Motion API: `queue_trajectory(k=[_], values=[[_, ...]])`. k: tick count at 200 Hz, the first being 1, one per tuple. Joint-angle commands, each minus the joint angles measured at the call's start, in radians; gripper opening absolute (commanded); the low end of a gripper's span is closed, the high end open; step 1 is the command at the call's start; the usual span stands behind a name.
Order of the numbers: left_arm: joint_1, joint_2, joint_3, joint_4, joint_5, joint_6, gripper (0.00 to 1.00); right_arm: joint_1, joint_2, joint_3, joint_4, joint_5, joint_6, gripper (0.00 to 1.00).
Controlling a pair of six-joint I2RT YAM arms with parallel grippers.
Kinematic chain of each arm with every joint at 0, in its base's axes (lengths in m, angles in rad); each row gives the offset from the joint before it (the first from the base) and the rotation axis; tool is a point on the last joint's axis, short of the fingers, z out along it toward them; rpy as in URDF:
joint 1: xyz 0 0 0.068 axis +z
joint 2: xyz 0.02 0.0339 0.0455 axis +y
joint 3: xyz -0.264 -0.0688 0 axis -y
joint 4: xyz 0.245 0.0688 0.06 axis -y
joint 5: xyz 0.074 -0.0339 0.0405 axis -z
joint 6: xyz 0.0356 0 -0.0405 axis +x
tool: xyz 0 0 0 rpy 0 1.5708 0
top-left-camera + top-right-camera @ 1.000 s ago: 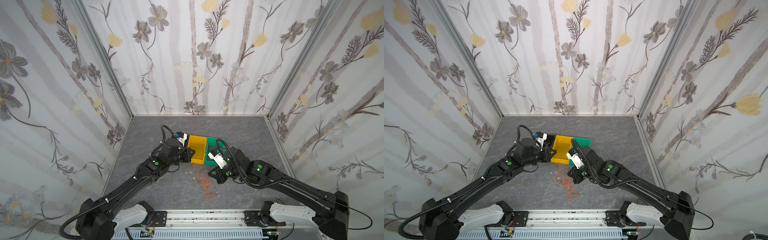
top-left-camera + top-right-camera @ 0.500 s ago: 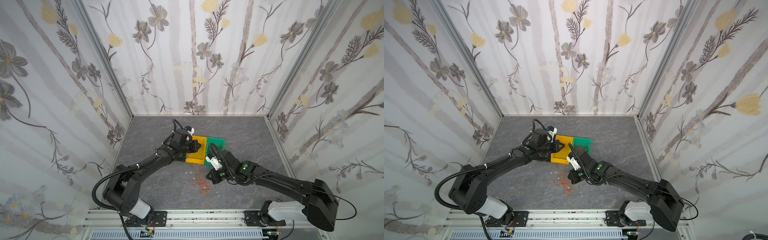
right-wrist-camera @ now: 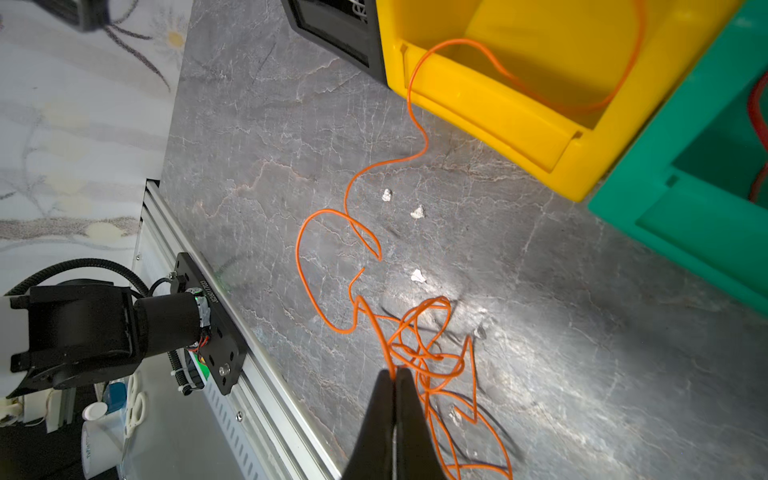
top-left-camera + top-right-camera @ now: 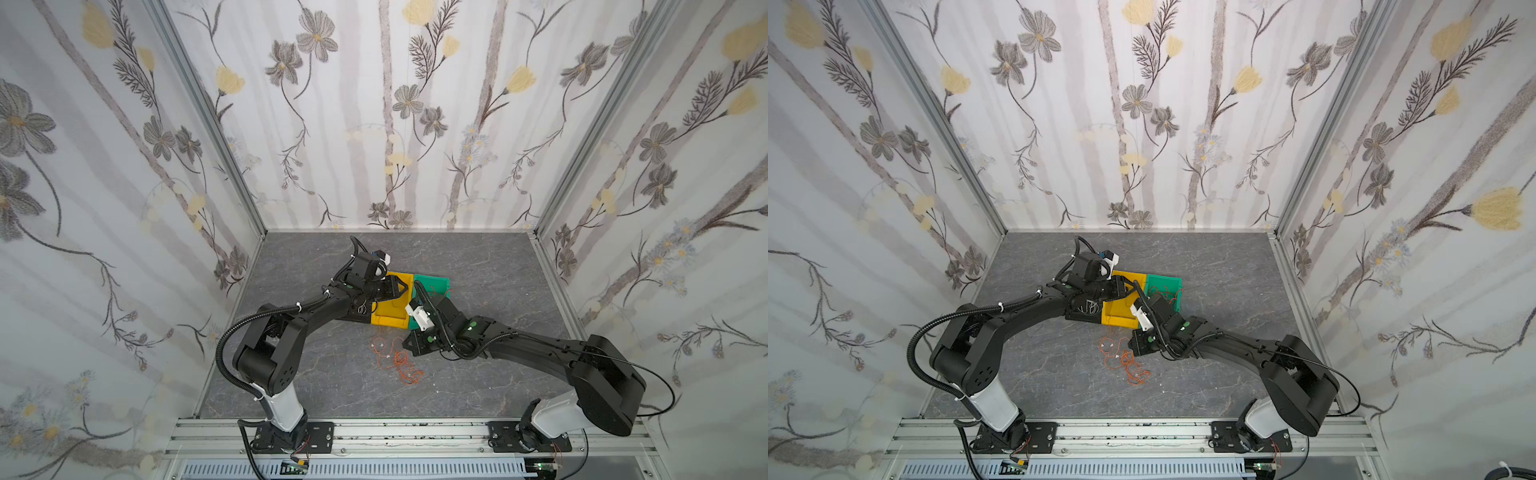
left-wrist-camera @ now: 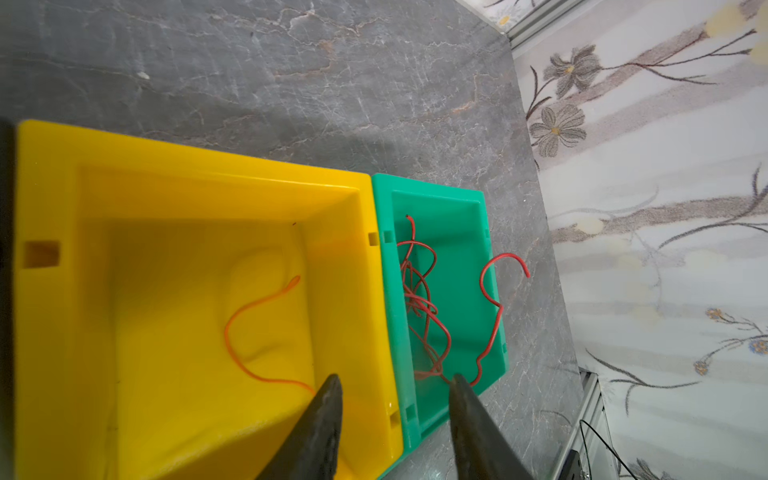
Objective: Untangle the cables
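Note:
Thin orange cables lie tangled (image 4: 397, 359) (image 4: 1126, 358) on the grey floor in front of the bins. My right gripper (image 3: 395, 370) (image 4: 409, 344) is shut on one orange strand at the edge of that tangle (image 3: 419, 353). Another orange cable (image 3: 409, 83) runs from the floor over the yellow bin's low front lip, and its end (image 5: 227, 336) lies inside the bin. Red cables (image 5: 424, 307) sit coiled in the green bin, with one end hooked over its wall. My left gripper (image 5: 395, 378) (image 4: 401, 286) hangs open above the bins, holding nothing.
The yellow bin (image 5: 208, 162) (image 4: 388, 318) and green bin (image 5: 440, 191) (image 4: 432, 282) stand side by side, touching. Small white scraps (image 3: 417, 212) dot the floor near the tangle. An aluminium rail (image 4: 374, 428) borders the front, and papered walls close the other sides.
My left gripper has moved over the yellow bin and opened its jaws. The right gripper stays shut at the orange tangle.

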Motion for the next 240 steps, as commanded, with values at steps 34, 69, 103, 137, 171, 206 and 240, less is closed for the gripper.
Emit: queue_trajectory(k=[34, 69, 103, 137, 171, 206, 240], values=[[0.039, -0.143, -0.025, -0.13, -0.079, 0.058, 0.68, -0.032, 0.007, 0.028, 0.08, -0.029, 0.059, 0.01], [0.078, -0.349, -0.112, -0.161, -0.109, 0.053, 0.72, -0.041, -0.009, 0.035, 0.097, -0.035, 0.083, 0.01], [0.087, -0.565, -0.248, -0.165, -0.118, 0.014, 0.7, -0.052, -0.034, 0.014, 0.169, -0.045, 0.148, 0.01], [0.083, -0.793, -0.435, -0.094, -0.095, -0.076, 0.6, -0.061, -0.044, -0.009, 0.239, -0.044, 0.217, 0.01], [0.051, -0.92, -0.533, -0.069, 0.026, -0.088, 0.58, -0.061, -0.026, -0.023, 0.271, -0.048, 0.249, 0.01], [-0.036, -0.93, -0.618, -0.075, -0.036, -0.135, 0.53, -0.104, -0.01, -0.053, 0.338, -0.046, 0.306, 0.01], [-0.132, -0.896, -0.656, -0.093, -0.096, -0.123, 0.51, -0.112, 0.002, -0.054, 0.354, -0.049, 0.318, 0.01]])
